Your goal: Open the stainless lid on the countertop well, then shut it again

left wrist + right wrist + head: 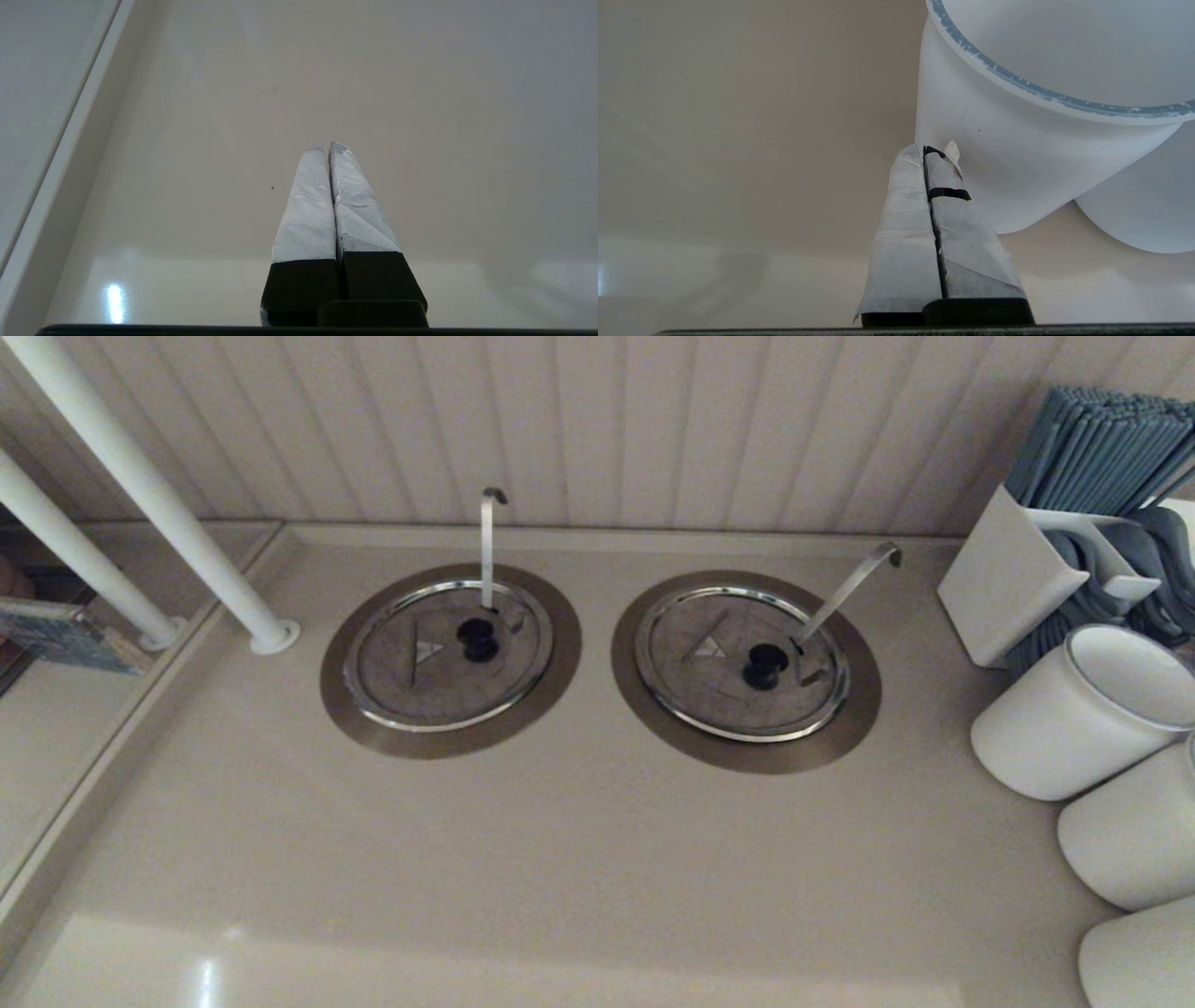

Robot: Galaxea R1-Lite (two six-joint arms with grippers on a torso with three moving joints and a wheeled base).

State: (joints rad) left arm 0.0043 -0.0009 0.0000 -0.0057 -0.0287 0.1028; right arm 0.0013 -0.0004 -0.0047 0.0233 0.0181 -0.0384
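The stainless lid [439, 658] lies flat and shut on the left countertop well [359, 709], whose bronze-grey ring surrounds it. It has a black centre knob [477, 638], and an upright hooked ladle handle [487, 546] rises through its notch. Neither arm shows in the head view. My left gripper [326, 145] is shut and empty above bare counter. Beside a white cup my right gripper [923, 147] hangs shut, also empty.
A twin lid [738, 663] with a slanting ladle handle [845, 588] sits to the right. White cups [1083, 709] and a utensil holder [1018, 579] crowd the right edge. Two white posts [168, 513] stand at the back left beside a raised ledge [112, 709].
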